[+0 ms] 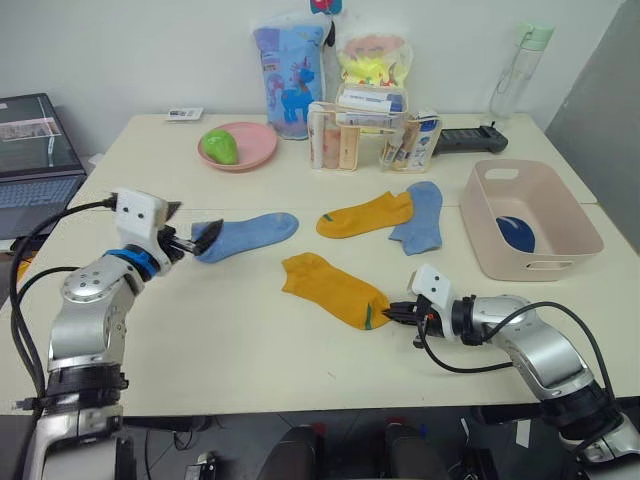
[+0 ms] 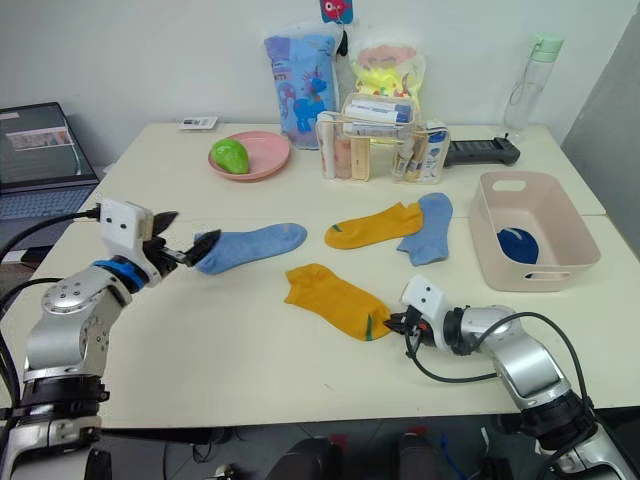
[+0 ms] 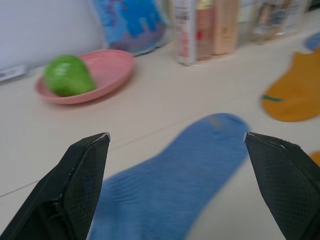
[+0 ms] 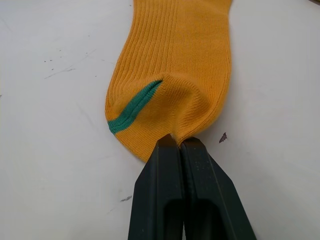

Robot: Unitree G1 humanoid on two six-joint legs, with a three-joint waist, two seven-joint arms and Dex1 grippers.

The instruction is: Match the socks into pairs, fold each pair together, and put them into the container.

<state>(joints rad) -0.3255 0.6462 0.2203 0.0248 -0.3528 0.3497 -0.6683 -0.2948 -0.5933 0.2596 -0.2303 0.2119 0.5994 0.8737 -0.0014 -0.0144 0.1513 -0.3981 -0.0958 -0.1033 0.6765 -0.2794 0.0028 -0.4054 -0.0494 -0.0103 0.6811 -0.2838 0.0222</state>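
1. The cream table (image 1: 250, 350) is smooth and matte; my right wrist view brings out small dark specks on it.
2. The pale pink container (image 1: 560, 225), a rounded plastic bin with slot handles, sits at my right, a dark navy bundle (image 1: 515, 233) inside.
3. Four soft ribbed socks lie flat: one light blue sock (image 1: 250, 234) before my left gripper (image 1: 195, 240), a second light blue sock (image 1: 422, 218) overlapping a mustard sock (image 1: 365, 215), and a nearer mustard sock (image 1: 335, 290).
4. My left jaws stand wide apart, held well above the light blue sock's end; that wrist view shows checkered pads.
5. My right gripper (image 4: 178, 142) has jaws together, pinching a pucker of the nearer mustard sock's edge beside its green stripe (image 4: 135, 107).
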